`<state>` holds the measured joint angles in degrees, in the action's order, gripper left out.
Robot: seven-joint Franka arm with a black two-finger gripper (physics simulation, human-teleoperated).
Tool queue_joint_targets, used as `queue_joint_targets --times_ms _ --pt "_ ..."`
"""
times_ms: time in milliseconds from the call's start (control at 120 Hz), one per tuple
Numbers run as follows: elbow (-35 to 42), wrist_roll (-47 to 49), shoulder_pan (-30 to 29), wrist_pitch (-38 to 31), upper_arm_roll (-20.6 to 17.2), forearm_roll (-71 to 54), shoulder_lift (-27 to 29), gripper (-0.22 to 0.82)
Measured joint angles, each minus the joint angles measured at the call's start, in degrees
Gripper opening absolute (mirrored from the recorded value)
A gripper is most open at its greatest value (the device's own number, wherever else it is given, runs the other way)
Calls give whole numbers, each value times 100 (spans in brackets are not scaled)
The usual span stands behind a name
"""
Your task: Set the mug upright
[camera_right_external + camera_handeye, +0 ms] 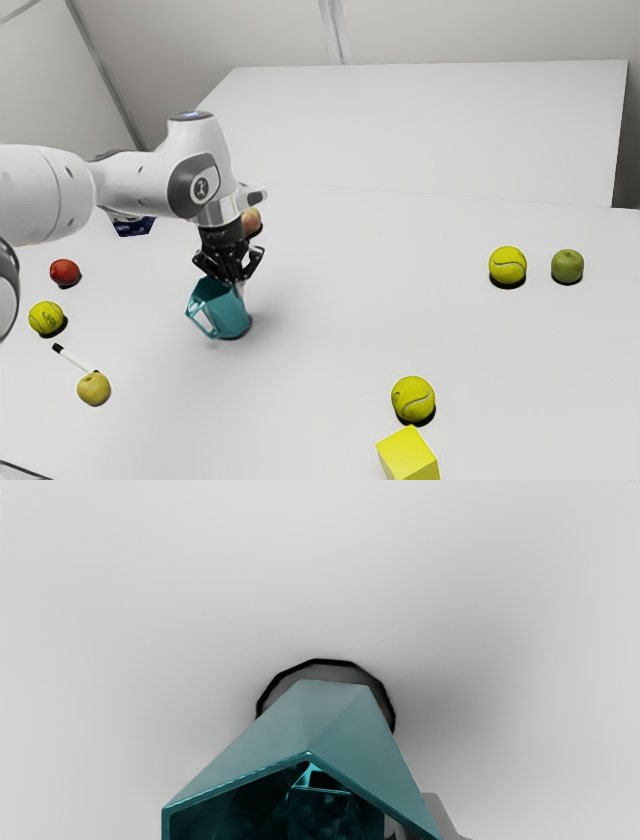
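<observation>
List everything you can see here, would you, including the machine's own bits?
Mug: one, teal, below the jaws
Tennis balls: three, yellow; one near the red fruit, one by the block, one beside the green fruit
Fruits: four; red and yellow at the exterior view's left, green at its right, reddish-yellow partly behind the arm
Pen: one, white and black, by the yellow fruit
Block: one, yellow, near edge
Unclear object: one, dark blue, partly behind the arm
Table: one, white, beneath
Walls: pale grey, behind
Arm: one, white and grey, from the left
Jaws: one set, black, at the mug's rim
</observation>
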<state>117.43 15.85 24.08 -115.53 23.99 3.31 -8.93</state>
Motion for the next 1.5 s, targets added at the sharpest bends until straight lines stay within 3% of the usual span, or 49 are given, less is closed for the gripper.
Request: queue_joint_targets --times_ms 333,575,792,1292,1500 --pt "4 53 -46 -16 -2 75 -70 -18" --pt "-13 11 -47 -26 -5 155 -116 30" --pt "-21 -19 -48 -7 -4 225 -106 49" --pt "-404 -49 6 640 6 350 246 59" --pt "-1329 -127 7 1117 1 -148 418 60"
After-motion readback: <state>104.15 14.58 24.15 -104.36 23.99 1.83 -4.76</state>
